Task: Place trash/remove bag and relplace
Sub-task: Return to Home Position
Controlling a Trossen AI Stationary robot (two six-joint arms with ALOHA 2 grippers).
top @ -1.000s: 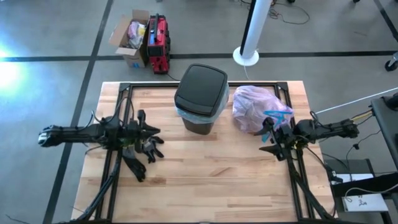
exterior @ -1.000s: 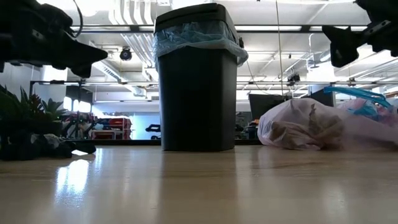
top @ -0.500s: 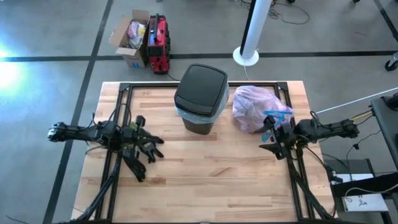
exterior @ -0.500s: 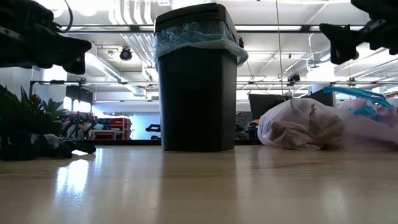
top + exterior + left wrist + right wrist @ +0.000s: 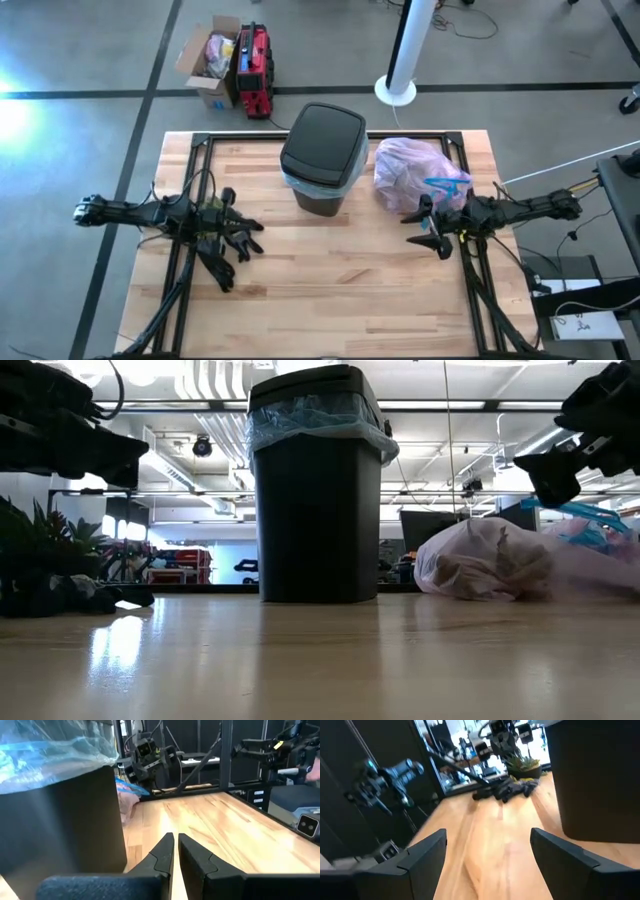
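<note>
The pink-lavender bag, tied with blue drawstrings, lies on its side on the table right of the bin; brown trash shows through its skin. The black lidded bin stands upright at the far middle with a light blue liner folded over its rim. My right gripper hangs open and level just near of the bag, pointing toward the table's left, nothing between its fingers. My left gripper is shut and level at the left side, pointing right past the bin.
Black gloves lie on the table under my left gripper, also seen as gloves from the right wrist. A cardboard box and a red case stand on the floor beyond the far edge. The near half of the tabletop is bare wood.
My right gripper has moved a little toward the table's left, away from the drawstrings, has sunk slightly and rolled about its own line. My left gripper has moved a little toward the near edge. Bag and bin have kept still.
</note>
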